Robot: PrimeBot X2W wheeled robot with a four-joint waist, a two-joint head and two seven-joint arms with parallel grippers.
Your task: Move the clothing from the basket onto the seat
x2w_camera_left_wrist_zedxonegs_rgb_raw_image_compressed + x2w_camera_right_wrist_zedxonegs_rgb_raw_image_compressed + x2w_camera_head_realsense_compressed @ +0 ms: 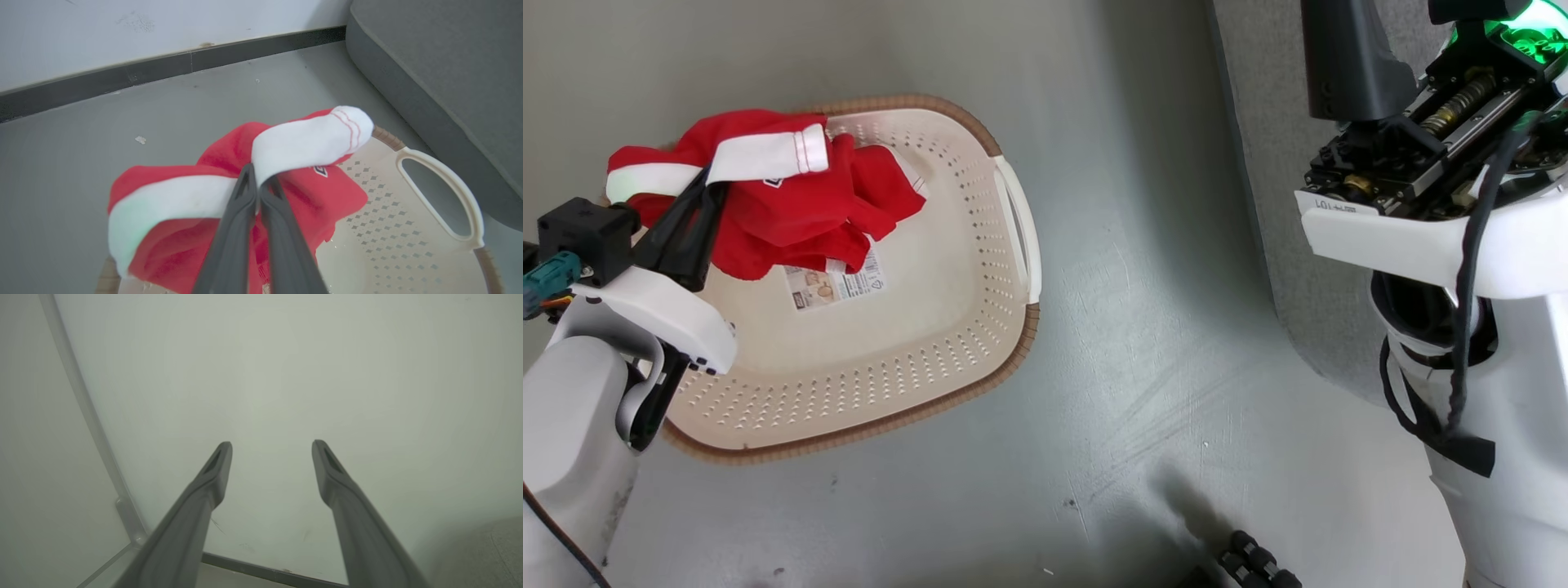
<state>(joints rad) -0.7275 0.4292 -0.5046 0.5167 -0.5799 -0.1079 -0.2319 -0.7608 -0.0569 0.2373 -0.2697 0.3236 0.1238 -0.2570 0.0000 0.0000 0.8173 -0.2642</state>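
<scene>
The cream-white oval plastic laundry basket with perforated sides and a brown rim [980,327] [408,228] stood on the smooth grey floor [1160,367]. The bright red soft fabric clothing with white panels and thin stripes at the hems [784,212] [286,147] was bunched over the basket's far left part. Some folds reached past the rim there, and the rest hung above the basket's pale bottom. Whether the lowest folds touched that bottom could not be told.

The left gripper [704,184] [255,179] reached in over the basket's left side. Its two long dark fingers were pressed together on a white panel of the clothing, pinching the cloth between their tips. The panel folded out to either side of the pinch, and red fabric sagged below it.

A printed paper label [833,286] lay flat on the basket's bottom, partly under the red cloth. The basket's white side handle [1023,220] faced right, toward the large grey woven-fabric sofa cushion [1258,163] [449,61]. That seat lay to the right of the basket, apart from it, with a strip of floor between them and no clothing on the part in view.

The right gripper [271,451] was away from the basket, its fingers spread wide apart with nothing between them, pointing at a plain pale wall [286,375]. Beyond the basket a dark skirting strip [163,69] ran along the foot of a wall.
</scene>
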